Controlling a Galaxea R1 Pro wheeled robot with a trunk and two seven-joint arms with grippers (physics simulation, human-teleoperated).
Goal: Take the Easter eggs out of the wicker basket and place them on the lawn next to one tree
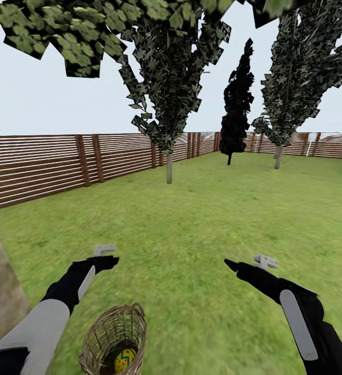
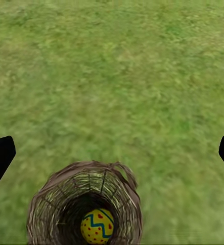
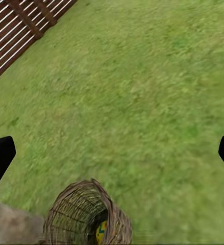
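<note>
Wicker basket (image 1: 113, 338) sits on the lawn (image 1: 202, 234), near and just right of the left gripper (image 1: 106, 256). One Easter egg (image 1: 124, 359) inside. Left arm's closer; both grippers, right gripper (image 1: 249, 263) too, spread wide, empty.

The head view looks forward over the lawn (image 1: 202, 229) toward the fence (image 1: 46, 161). Both wrist views look down from nearby, sharing the wicker basket (image 2: 50, 204) at lower frame.

Wicker basket (image 3: 81, 217) holding an egg (image 3: 101, 233) on lawn (image 3: 142, 102).
</note>
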